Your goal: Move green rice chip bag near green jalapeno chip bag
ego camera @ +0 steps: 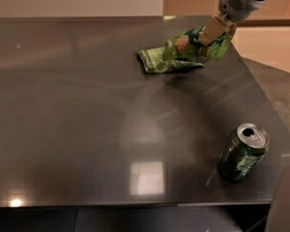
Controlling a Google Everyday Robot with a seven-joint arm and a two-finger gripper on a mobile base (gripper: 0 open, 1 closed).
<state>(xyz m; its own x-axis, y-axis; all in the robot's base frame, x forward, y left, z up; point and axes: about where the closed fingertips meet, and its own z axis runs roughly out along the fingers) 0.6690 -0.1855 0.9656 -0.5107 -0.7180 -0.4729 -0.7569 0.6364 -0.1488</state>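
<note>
My gripper point(213, 32) reaches in from the top right and is opening at the upper end of the green rice chip bag point(186, 46), a light-green bag with a round beige rice-cake picture. The bag hangs tilted, lifted off the table at its right end. Its lower left end overlaps or touches the green jalapeno chip bag point(157, 62). That darker flat green packet lies on the dark table point(87, 129) near the far right.
A green soda can point(242, 153) stands upright near the table's front right corner. The table's right edge runs just past the gripper and the can. A grey floor lies beyond it.
</note>
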